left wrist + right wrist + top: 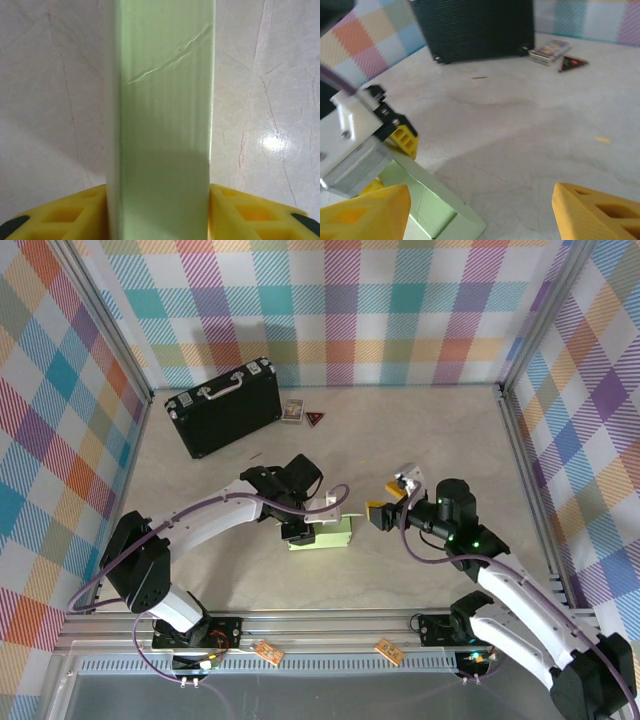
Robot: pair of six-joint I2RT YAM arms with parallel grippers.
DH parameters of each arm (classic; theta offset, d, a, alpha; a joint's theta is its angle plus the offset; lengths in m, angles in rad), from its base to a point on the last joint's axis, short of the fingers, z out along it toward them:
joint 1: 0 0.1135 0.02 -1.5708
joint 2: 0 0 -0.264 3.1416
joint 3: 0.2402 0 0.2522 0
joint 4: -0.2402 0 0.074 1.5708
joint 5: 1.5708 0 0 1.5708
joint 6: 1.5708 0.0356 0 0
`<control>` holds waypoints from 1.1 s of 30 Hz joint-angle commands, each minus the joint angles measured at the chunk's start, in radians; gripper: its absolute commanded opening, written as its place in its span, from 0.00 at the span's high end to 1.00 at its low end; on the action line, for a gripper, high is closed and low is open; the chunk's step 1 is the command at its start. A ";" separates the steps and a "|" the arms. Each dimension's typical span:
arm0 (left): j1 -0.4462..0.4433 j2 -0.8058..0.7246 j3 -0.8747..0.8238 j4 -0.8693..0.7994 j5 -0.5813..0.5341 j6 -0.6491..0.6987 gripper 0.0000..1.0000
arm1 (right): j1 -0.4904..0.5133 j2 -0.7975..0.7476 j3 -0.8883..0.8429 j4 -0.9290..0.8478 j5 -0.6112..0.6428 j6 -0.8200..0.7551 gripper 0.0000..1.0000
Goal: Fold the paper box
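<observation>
Grip at frame centre: left gripper (297,531) clasps pale-green thin-card paper box (330,533) by both sides; right gripper (390,498), gaping empty just right, should press squarely, avoiding creases.

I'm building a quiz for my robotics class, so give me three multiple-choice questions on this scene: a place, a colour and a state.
1. Where is the black briefcase? A) far left of the table B) beside the right arm's base C) at the near rail
2. What colour is the paper box? A) red B) pale green C) blue
3. On the right gripper, how do the jaws stand? A) shut on the box B) shut, empty C) open, empty
1 A: it lies near the far-left corner. 2 B: its card is pale green. 3 C: a wide gap, nothing held.
</observation>
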 commanded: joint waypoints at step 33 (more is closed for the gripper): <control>-0.018 -0.072 -0.083 0.039 0.023 -0.053 0.54 | -0.006 0.374 0.133 -0.078 -0.039 0.173 0.46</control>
